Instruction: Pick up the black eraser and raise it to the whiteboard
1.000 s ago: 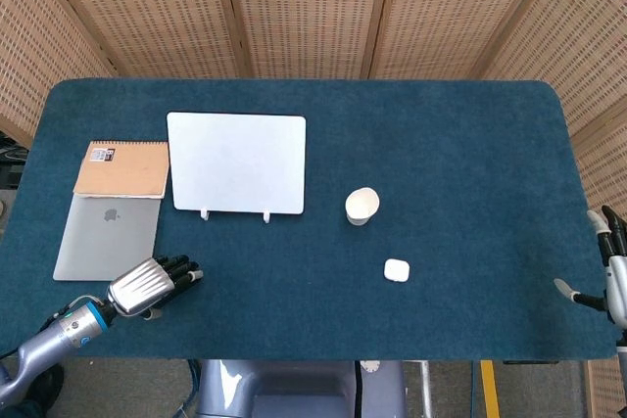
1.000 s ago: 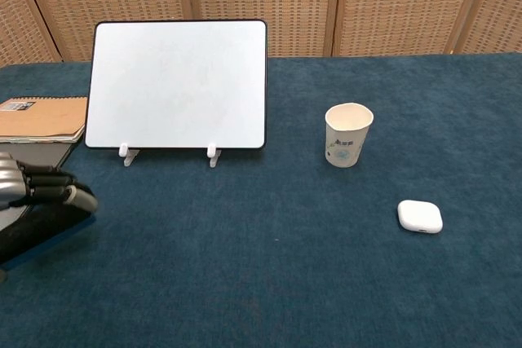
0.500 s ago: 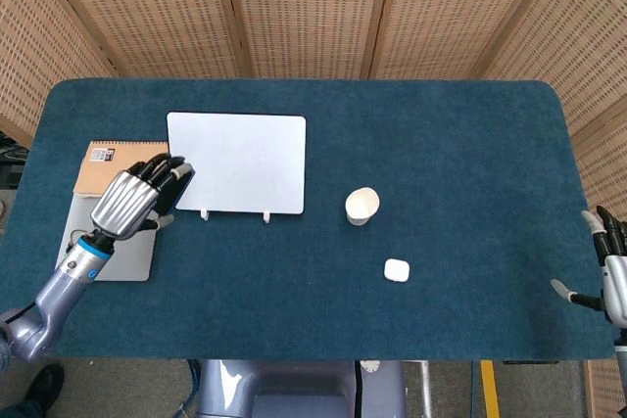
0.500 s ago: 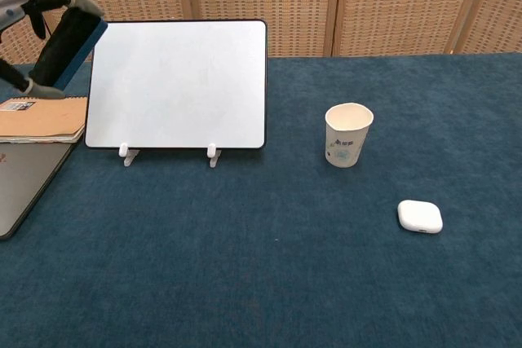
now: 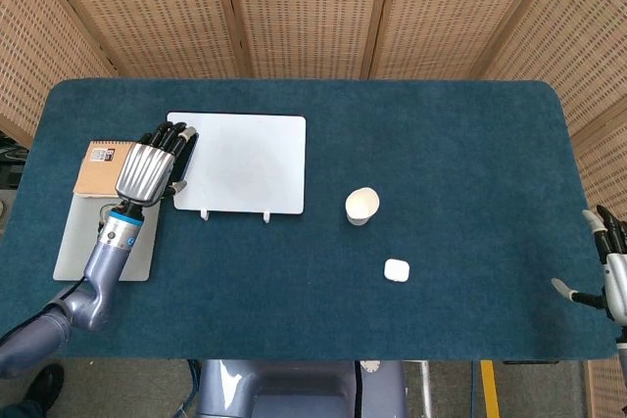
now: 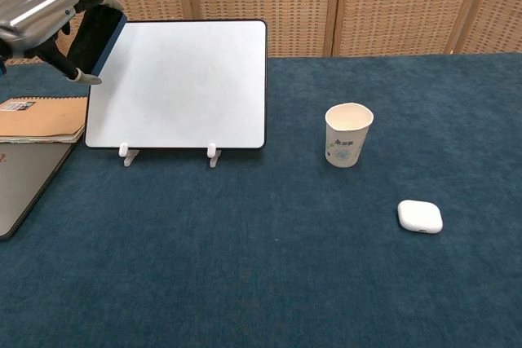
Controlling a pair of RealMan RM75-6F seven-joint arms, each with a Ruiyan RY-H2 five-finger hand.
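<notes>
My left hand (image 5: 152, 171) (image 6: 39, 22) grips the black eraser (image 6: 96, 40), a dark block with a blue edge. It holds the eraser against the upper left corner of the whiteboard (image 5: 238, 162) (image 6: 181, 83), which stands upright on small white feet. In the head view the eraser is mostly hidden under the fingers. My right hand (image 5: 611, 275) hangs at the table's right edge, far from the board, with fingers spread and nothing in it.
A brown notebook (image 5: 101, 169) and a grey laptop (image 5: 98, 242) lie left of the board. A paper cup (image 5: 361, 206) (image 6: 348, 134) and a small white case (image 5: 396, 269) (image 6: 420, 216) sit on the blue table (image 5: 451, 163) to the right.
The left hand rose from the table's front left with the eraser and moved forward, bringing it to the whiteboard's upper left corner. The right hand barely moved.
</notes>
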